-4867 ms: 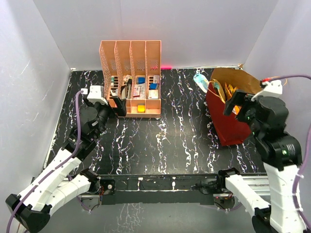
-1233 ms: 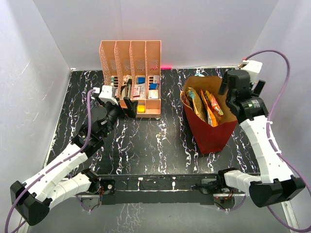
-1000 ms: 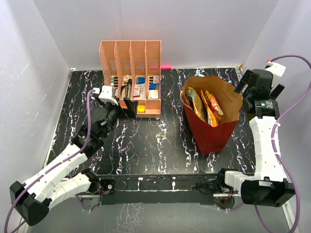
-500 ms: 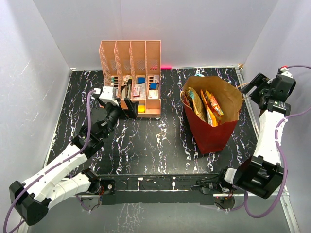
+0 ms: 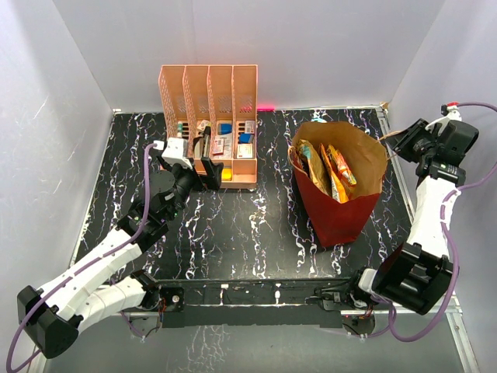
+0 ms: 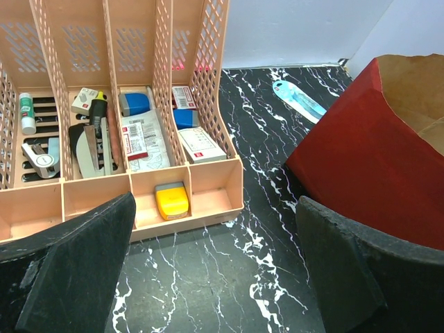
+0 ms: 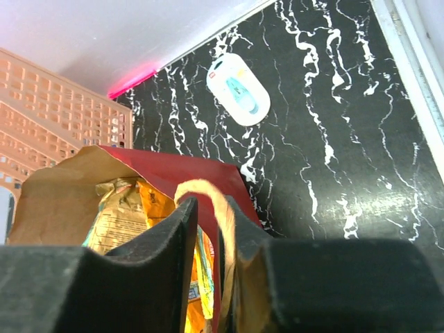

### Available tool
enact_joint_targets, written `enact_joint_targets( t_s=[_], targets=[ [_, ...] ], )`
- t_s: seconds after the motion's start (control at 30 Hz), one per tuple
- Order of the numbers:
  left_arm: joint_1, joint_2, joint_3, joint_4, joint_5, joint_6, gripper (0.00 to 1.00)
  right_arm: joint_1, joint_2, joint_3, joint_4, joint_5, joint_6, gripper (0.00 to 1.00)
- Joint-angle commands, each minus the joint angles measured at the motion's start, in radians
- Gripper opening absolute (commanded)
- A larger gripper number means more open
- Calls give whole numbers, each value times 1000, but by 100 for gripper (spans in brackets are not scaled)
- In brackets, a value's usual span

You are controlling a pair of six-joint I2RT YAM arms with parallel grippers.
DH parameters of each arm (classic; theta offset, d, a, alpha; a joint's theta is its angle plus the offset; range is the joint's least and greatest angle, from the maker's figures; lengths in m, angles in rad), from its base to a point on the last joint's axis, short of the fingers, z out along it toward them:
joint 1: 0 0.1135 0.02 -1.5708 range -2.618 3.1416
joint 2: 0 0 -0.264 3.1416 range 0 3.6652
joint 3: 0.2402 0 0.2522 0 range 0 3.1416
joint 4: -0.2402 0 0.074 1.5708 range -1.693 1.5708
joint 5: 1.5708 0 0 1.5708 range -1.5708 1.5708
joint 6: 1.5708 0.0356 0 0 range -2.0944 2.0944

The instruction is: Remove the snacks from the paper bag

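Paper bag (image 5: 342,210), right of frame, holds snacks (image 5: 326,171); right gripper (image 7: 210,215) pinches its handle (image 7: 207,189), left gripper (image 6: 214,208) spread apart near organiser (image 5: 208,85)

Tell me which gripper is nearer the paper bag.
Right. Right gripper at the paper bag's right rim, pinching its handle; left gripper well off, by the peach organiser.

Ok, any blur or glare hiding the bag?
Top external: evenly lit and sharp, paper bag clear, small red glow at the back. Left wrist: left end effector dark and blurred, bag sharp. Right wrist: right end effector blurred up close, bag handle legible.
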Motion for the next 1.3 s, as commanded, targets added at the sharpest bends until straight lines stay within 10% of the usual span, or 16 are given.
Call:
enact_joint_targets(
  t_s=[0.0,1.27],
  targets=[
    [-5,-4,34,12,-5,6,98,-11,12,69,63,-64,4,17],
    [-11,3,32,13,11,-7,98,37,134,495,-175,-240,-61,8]
  ],
)
